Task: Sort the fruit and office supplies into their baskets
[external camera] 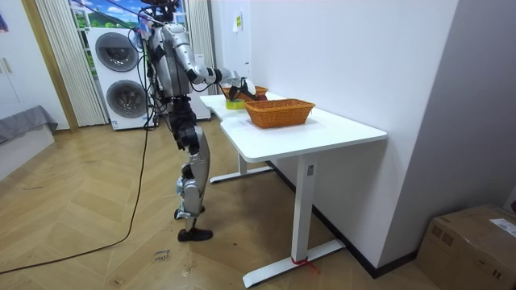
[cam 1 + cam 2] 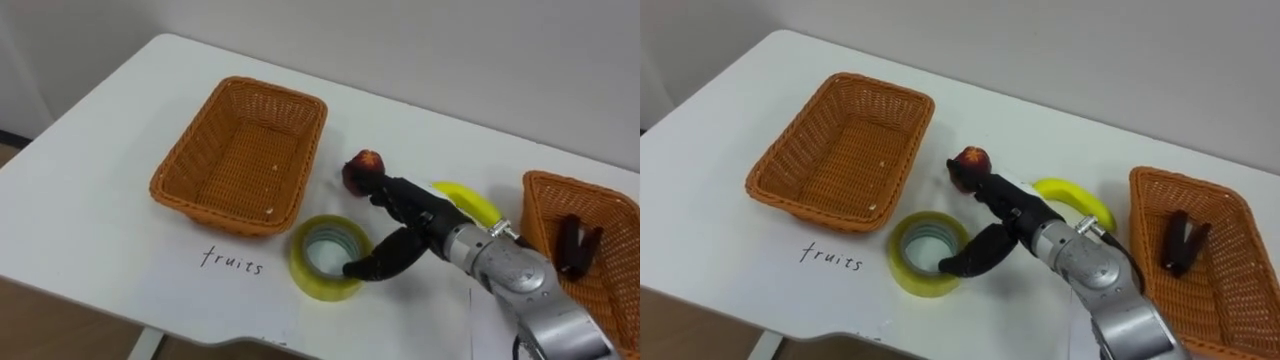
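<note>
While the fruits basket (image 2: 243, 88) sits empty, the right hand (image 2: 415, 215) reaches with spread, unclenched fingers touching a red fruit (image 2: 362, 165) on the table. A banana (image 2: 470, 200) and a yellow tape roll (image 2: 300, 262) lie unsorted beside it. One dark item (image 2: 575, 245) lies in the other basket (image 2: 540, 185).

A white table (image 1: 339, 129) stands on herringbone wood floor (image 1: 97, 234), stacked washing machines (image 1: 121, 76) behind.

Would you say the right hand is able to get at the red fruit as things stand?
Probably yes: the right hand reaches the red fruit with its fingers, nothing between, and the tape roll sits aside by the thumb.
</note>
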Motion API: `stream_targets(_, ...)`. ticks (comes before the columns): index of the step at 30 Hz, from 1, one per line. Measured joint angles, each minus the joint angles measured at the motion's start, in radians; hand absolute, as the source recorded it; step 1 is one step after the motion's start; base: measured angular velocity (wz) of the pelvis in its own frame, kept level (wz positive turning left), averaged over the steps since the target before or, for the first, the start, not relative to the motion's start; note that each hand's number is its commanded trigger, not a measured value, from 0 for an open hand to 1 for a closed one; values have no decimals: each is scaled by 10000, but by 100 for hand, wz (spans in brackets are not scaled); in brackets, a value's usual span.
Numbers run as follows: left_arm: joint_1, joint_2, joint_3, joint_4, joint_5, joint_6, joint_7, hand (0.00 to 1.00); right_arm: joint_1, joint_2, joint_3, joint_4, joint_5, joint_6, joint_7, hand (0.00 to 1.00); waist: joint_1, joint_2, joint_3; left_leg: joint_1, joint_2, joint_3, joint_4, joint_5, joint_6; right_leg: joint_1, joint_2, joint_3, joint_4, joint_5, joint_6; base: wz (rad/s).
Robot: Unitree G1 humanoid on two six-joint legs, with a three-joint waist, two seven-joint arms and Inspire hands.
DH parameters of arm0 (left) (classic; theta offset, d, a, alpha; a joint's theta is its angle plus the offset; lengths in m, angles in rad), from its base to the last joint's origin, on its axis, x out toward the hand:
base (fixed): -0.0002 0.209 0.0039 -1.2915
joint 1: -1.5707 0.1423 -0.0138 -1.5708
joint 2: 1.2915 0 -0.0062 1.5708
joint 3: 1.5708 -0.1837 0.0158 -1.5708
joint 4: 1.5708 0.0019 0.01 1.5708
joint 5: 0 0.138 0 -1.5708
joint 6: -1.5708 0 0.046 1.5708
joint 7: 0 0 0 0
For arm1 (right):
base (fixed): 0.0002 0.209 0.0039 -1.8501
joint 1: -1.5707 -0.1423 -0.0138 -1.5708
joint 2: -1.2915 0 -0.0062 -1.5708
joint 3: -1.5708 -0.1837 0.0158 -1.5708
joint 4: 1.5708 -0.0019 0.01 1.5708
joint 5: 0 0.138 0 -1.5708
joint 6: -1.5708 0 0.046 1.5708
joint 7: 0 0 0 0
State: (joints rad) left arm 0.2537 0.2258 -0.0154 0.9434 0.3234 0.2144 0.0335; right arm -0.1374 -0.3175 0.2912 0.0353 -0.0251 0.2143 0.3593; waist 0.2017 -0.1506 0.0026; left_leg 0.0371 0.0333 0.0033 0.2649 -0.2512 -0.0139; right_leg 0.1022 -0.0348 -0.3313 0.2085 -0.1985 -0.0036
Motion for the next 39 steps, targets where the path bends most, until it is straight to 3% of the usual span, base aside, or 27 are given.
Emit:
stream_targets(4,7,6,15,12,-6,2,-59,0,-88,3,-3,-37,420,0,6,0,11,-9,-5,17,-19,-88,21,0,0,89,0,-29,-43,-1,1,6)
stream_targets(11,89,-16,22,-5,-59,6,-135,0,-87,4,-3,-38,996,-1,-466,0,7,185,102,100,-21,-95,17,1,0,169,1,-6,-43,-2,3,0)
stream_targets(29,145,-122,30,-22,-19,154,-245,0,-86,94,10,-44,824,-1,-1083,0,219,271,55,101,-28,-103,20,8,-4,181,-1,-4,-39,-1,2,0)
stream_targets(39,181,-120,10,-34,-30,216,-253,0,-12,91,127,321,-5,0,-1063,0,217,267,52,98,-35,-139,81,8,-3,223,-11,-54,-38,-1,2,0)
